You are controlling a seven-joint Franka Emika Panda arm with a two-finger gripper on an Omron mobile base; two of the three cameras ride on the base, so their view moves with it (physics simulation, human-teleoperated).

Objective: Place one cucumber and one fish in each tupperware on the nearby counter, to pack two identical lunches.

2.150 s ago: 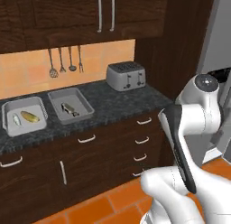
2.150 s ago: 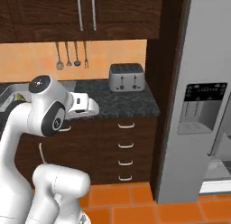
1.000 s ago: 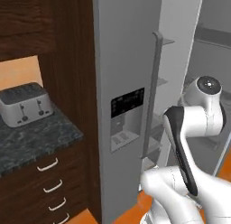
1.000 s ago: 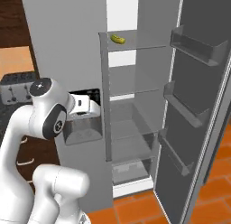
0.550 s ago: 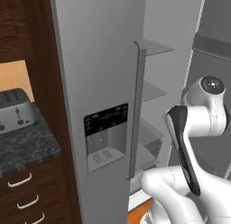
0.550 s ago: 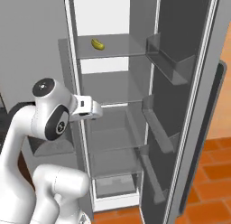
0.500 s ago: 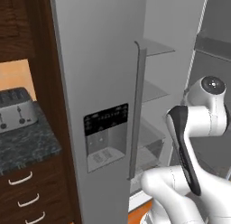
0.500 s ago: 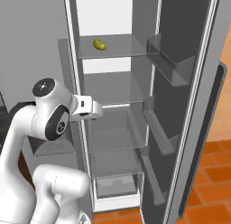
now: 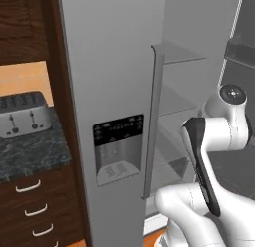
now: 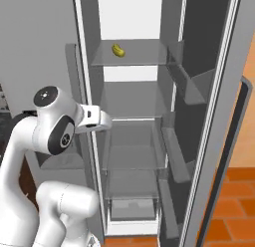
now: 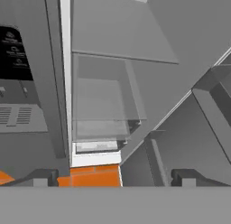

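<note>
Fingers spread empty; stubby yellow-green cucumber lies on fridge shelf.

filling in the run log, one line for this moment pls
stage: at open fridge | gripper: open, empty | cucumber: top shelf, untouched | next: likely reach for it

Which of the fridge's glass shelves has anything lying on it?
The top shelf: a small yellow-green cucumber lies there. The shelves below it look bare.

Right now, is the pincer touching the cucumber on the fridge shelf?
Apart. The right base view shows the cucumber lying on an upper fridge shelf, with the open pincer well below it, near the fridge's edge.
</note>
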